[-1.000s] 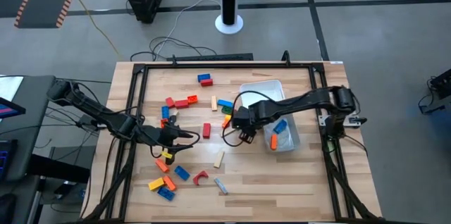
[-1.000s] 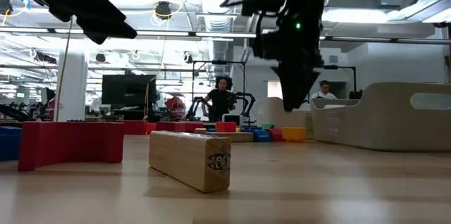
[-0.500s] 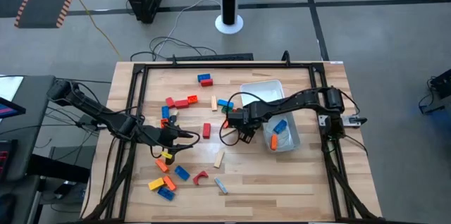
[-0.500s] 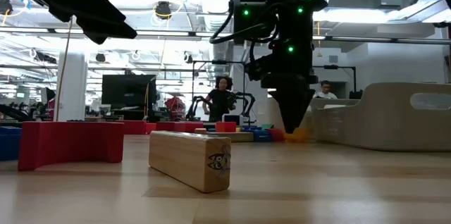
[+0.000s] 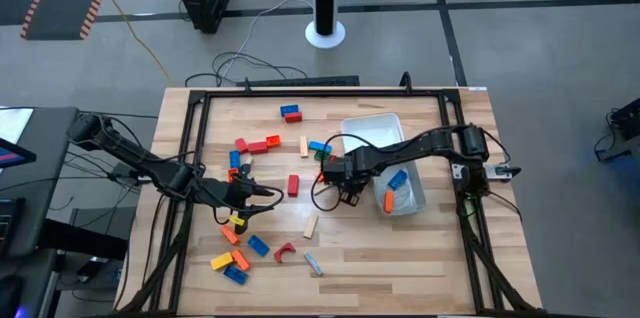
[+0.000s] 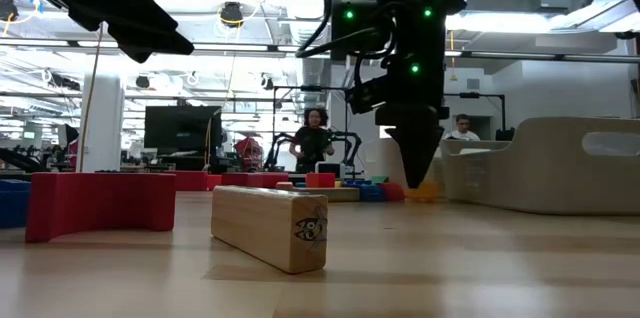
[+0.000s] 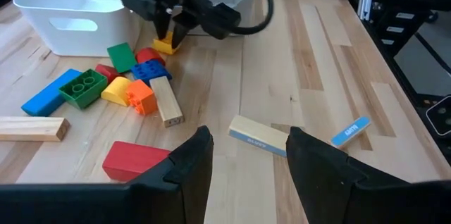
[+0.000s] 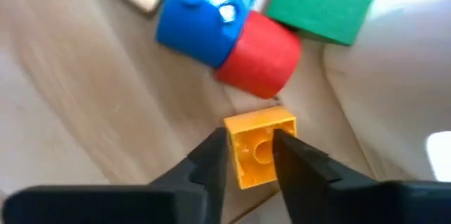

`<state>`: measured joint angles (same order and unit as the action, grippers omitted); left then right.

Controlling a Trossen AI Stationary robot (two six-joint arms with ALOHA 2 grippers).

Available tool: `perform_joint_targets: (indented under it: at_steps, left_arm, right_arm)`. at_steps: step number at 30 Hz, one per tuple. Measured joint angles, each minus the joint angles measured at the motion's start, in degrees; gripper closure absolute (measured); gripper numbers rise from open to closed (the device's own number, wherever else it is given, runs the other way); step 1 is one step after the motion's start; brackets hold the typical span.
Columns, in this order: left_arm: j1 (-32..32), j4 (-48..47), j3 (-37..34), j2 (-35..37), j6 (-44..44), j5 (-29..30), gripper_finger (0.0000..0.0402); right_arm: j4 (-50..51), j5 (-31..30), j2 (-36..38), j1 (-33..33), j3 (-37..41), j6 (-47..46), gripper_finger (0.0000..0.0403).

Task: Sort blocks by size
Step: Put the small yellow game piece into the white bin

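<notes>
Toward the worktop's left edge, the left gripper [image 5: 268, 194] hovers with jaws parted and empty above scattered small plastic building blocks [image 5: 240, 248]. Near the worktop's middle, the right gripper [image 5: 346, 184] is down at the surface, its jaws closing around a small yellow square plastic block [image 8: 257, 145] just beside the white plastic tub [image 5: 415, 201]. This looks like the pick-up step; next calls for lifting the block clear and carrying it rightward over the tub.

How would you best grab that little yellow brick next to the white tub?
From straight above, one finger on each of two opposite flat sides. The yellow brick is small, squarish and sits flat; the right gripper already straddles it so. The white tub blocks a sideways approach.
</notes>
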<state>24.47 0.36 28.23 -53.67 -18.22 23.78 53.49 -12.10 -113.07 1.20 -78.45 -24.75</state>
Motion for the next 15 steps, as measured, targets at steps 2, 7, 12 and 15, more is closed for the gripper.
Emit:
perform_joint_targets:
  at_steps: [2,7,12,15]
  left_arm:
    - [0.0,0.0,0.0,0.0,0.0,0.0,0.0231]
    - [0.0,0.0,0.0,0.0,0.1,0.0,0.0231]
    - [0.0,0.0,0.0,0.0,0.1,0.0,0.0231]
    - [0.0,0.0,0.0,0.0,0.0,0.0,0.0231]
  right_arm:
    - [0.2,0.0,-0.2,0.5,-0.1,0.6,0.0299]
    - [1.3,0.0,-0.2,1.8,-0.5,1.2,0.0342]
    - [4.2,0.1,-0.1,2.6,-2.7,1.4,0.0376]
    - [5.0,0.1,0.0,2.6,-3.6,2.1,0.0389]
